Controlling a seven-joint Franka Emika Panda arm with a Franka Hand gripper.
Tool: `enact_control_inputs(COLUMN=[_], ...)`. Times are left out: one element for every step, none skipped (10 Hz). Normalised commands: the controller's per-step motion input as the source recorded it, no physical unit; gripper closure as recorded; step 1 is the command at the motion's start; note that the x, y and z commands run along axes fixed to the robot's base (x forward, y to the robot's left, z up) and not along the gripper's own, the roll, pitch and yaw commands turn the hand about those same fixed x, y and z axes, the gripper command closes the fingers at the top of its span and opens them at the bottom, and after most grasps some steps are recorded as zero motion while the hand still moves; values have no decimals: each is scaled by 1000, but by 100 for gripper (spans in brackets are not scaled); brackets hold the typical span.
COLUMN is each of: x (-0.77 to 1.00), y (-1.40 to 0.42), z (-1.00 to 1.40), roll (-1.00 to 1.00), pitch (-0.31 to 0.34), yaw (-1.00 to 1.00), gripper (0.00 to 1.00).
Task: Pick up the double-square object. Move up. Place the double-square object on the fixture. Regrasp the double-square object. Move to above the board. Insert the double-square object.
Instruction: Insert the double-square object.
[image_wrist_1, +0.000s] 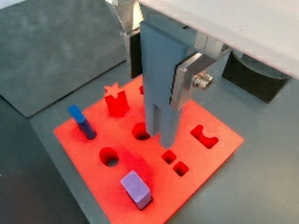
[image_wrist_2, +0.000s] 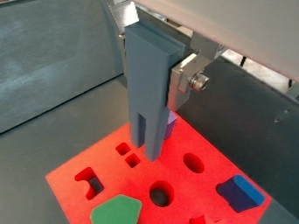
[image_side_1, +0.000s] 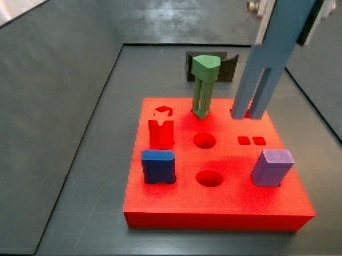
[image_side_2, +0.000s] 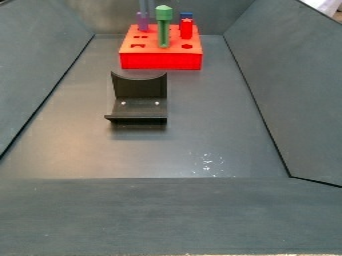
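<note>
Below the claw (image_wrist_1: 173, 77), a tall green peg (image_side_1: 203, 85) stands nearest; a red notched peg (image_side_1: 162, 126), a short dark-blue block (image_side_1: 158, 166) and a lilac block (image_side_1: 273, 167) sit farther off.

Dark grey floor (image_side_2: 201, 140) of a walled bin, red board (image_side_2: 160, 55) resting flat on it, black fixture (image_side_2: 138, 97) on the floor just beside the board, gripper (image_wrist_1: 187, 74) above the board.

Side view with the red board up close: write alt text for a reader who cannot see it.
The gripper holds the slate-blue double-square object upright above the red board, its lower end near two small square holes. On the board stand a tall green peg, a red peg, a dark-blue block and a purple block; the dark fixture sits behind.
</note>
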Motion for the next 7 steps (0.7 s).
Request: enact_control_inputs(x=[751, 711, 914, 840, 531, 443, 446], y=[-9, 0, 6, 157, 137, 94, 0], z=[-180, -197, -431, -331, -263, -229, -140], roll=[-54, -60, 24, 240, 157, 134, 63], pitch=[-34, -49, -6, 30, 0, 19, 90], yaw=[-374, -414, -280, 6, 357, 363, 166], gripper=[100, 100, 100, 100, 100, 100, 100])
